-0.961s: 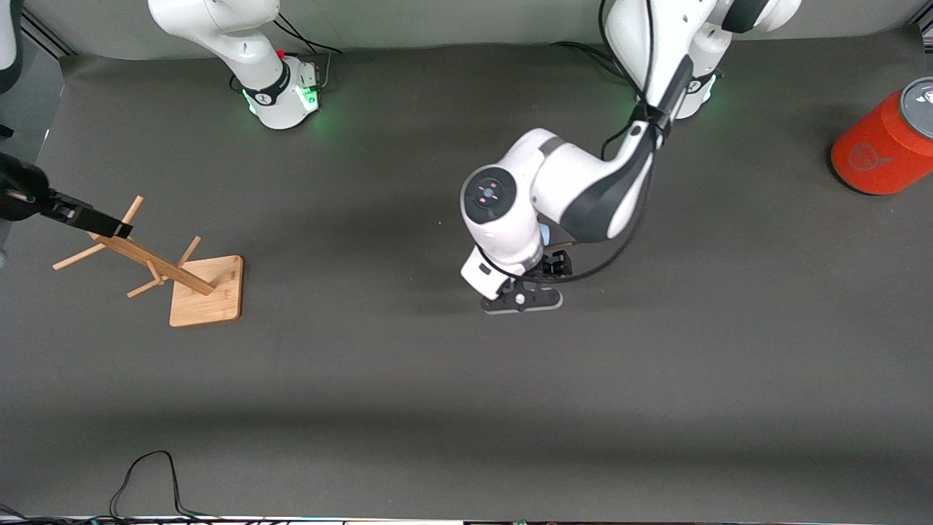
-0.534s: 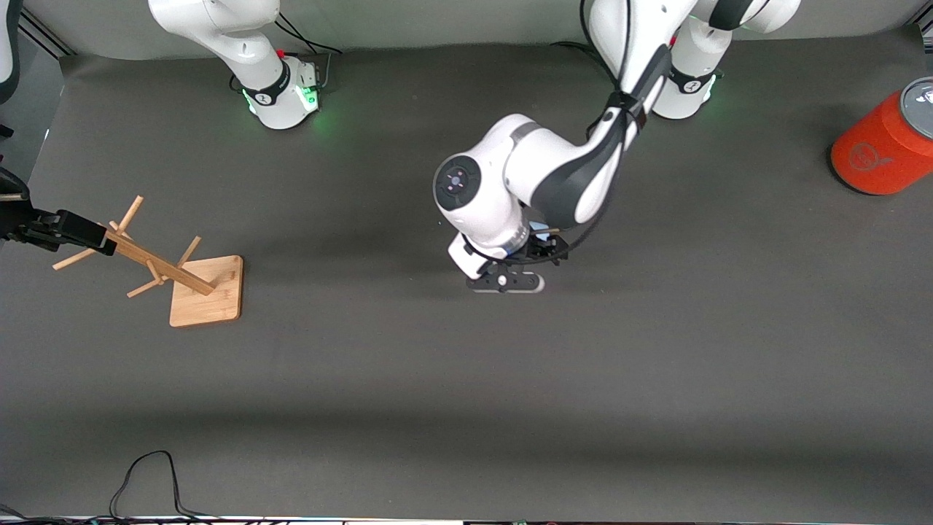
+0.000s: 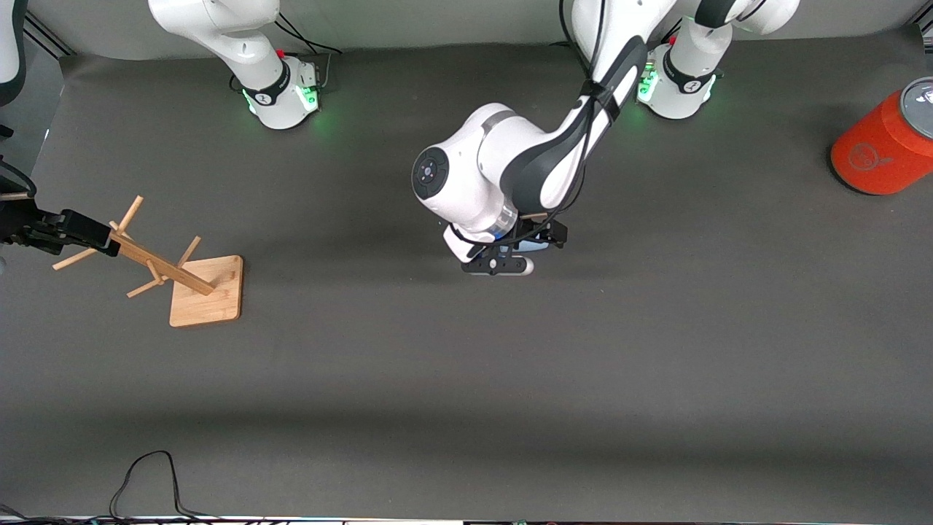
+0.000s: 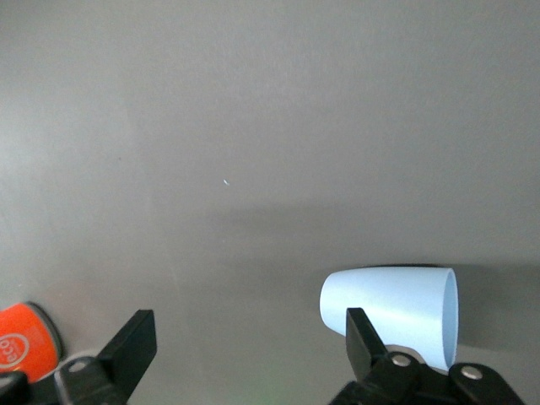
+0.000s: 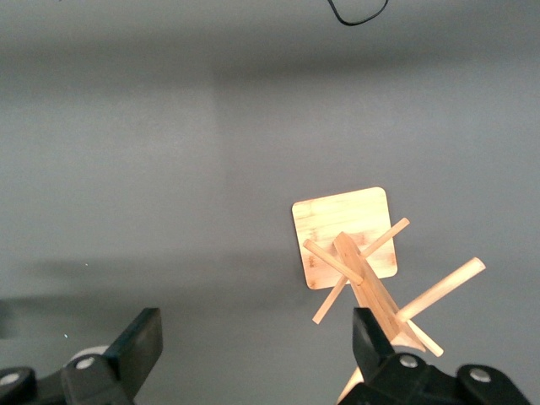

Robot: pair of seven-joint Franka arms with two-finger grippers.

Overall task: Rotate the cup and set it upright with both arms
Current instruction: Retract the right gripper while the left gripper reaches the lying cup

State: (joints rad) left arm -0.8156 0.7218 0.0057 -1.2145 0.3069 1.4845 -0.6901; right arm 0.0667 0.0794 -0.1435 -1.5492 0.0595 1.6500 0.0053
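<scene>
Bench: dark grey mat (image 3: 656, 379), bare over most of its area; both arm bases stand along the edge farthest from the front camera.
Cup position: pale blue cup (image 4: 396, 312) lies on its side on the bench near the middle, under the left arm's wrist; in the front view only a sliver of blue shows there (image 3: 536, 246).
Cup axis: long axis runs flat along the bench and crosswise to the left hand's reach; which end of the bench the wide rim faces cannot be told.
Left hand: left hand (image 4: 245, 359) is well above the bench, fingers spread wide, holding nothing; one finger (image 4: 363, 342) overlaps the cup's body in the wrist view, without contact, so the cup sits off to one finger's side, not centred in the gap.
Right hand: right hand (image 5: 253, 354) waits above the wooden peg rack (image 3: 175, 273) at the right arm's end of the bench, fingers wide, holding nothing.
Nearer arm: left, by a large margin; right hand is well apart from the cup.
Key relation (judgement): the left hand must shift sideways to centre the cup between its fingers.
Open room: ample bare mat all round the cup; orange cylinder (image 3: 885, 142) and rack both well apart.
</scene>
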